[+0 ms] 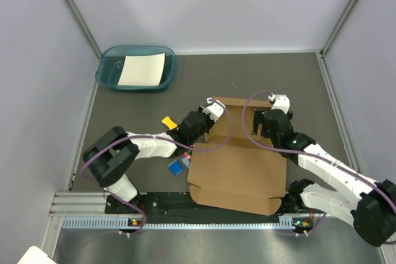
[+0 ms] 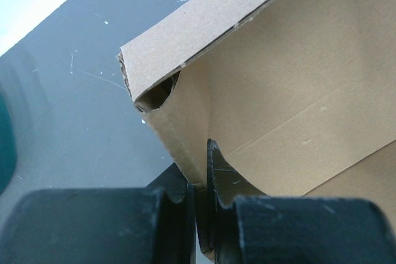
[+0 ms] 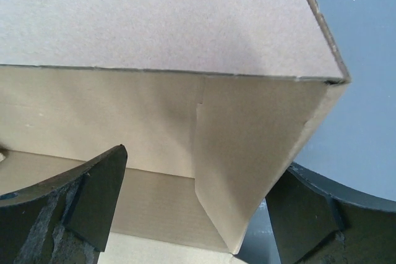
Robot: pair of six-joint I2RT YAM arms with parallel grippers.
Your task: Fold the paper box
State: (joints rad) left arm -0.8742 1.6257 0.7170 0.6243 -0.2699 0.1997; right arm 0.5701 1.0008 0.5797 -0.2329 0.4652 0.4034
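Firmly left tool (image 2: pixel 199 197) pinches the paper box (image 1: pixel 238 168) wall; right tool (image 3: pixel 201 174) gapes wide.

No word, label, brand or number can be read anywhere: the paper box (image 1: pixel 238 171) is plain brown, and the sheet (image 1: pixel 142 69) in the tray (image 1: pixel 107 69) is blank white.

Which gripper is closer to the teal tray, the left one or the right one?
Left. The left gripper clamps the paper box at its far left corner, on the side facing the teal tray; the right gripper stands open at the far right corner.
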